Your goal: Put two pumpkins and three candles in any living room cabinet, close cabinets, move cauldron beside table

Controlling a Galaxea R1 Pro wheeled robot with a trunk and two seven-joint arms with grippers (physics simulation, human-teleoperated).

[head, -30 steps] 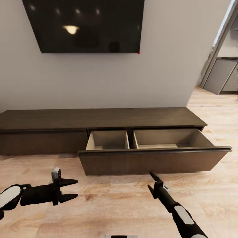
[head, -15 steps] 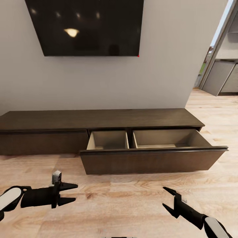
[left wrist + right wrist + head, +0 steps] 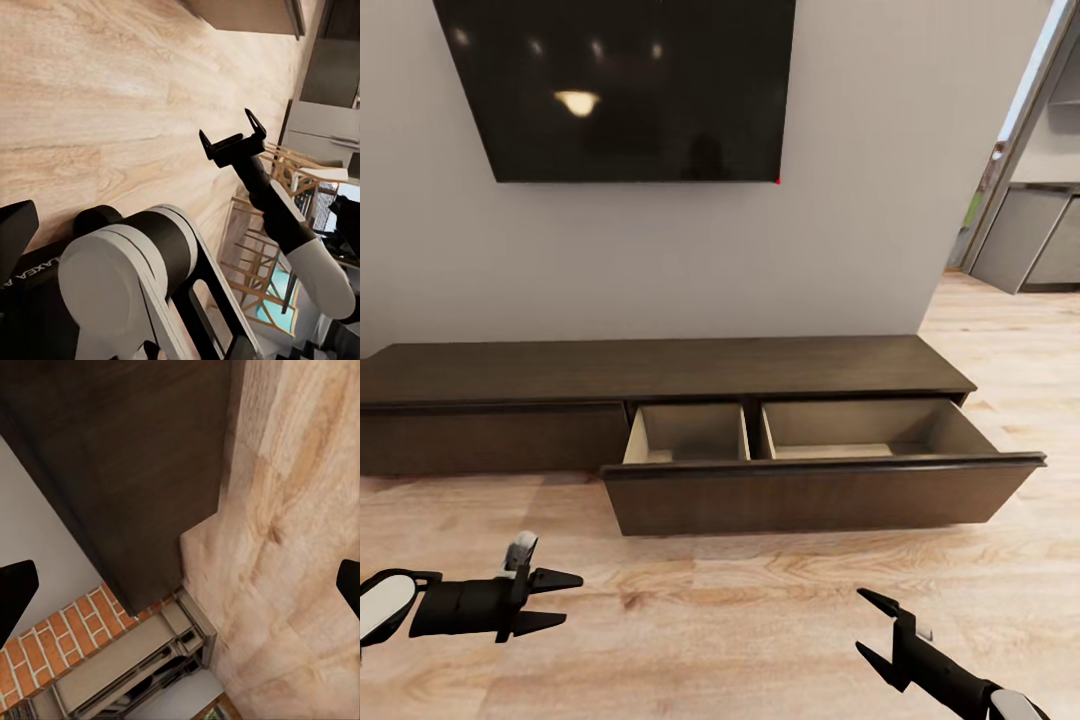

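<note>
Up against the far wall sits the cabinet (image 3: 660,368), long, low and dark brown, with its one wide drawer (image 3: 815,492) pulled out toward me. I count two compartments inside it, a smaller left one and a wider right one, and both look bare from the head camera. So zero of two pumpkins and zero of three candles stowed, as far as I can see, and none of them, nor the cauldron or table, anywhere in these shots.

My left claw (image 3: 556,601) hangs low over the wood floor (image 3: 710,610) near left, fingers spread, nothing in it. My right claw (image 3: 878,629) is near right, also spread wide and empty; its wrist camera just catches two dark fingertips far apart with the drawer front between them.

Handling guess: that drawer front is stiff, heavy-ish wood with no handle, so for closing I'd press flat on the middle of the front face instead of trying to pinch anything. Pushing near one end might skew it on its runners. The top lip is the only edge to hook if it needs pulling.

One TV (image 3: 625,85) on the wall, one cabinet, two claws, all idle.
</note>
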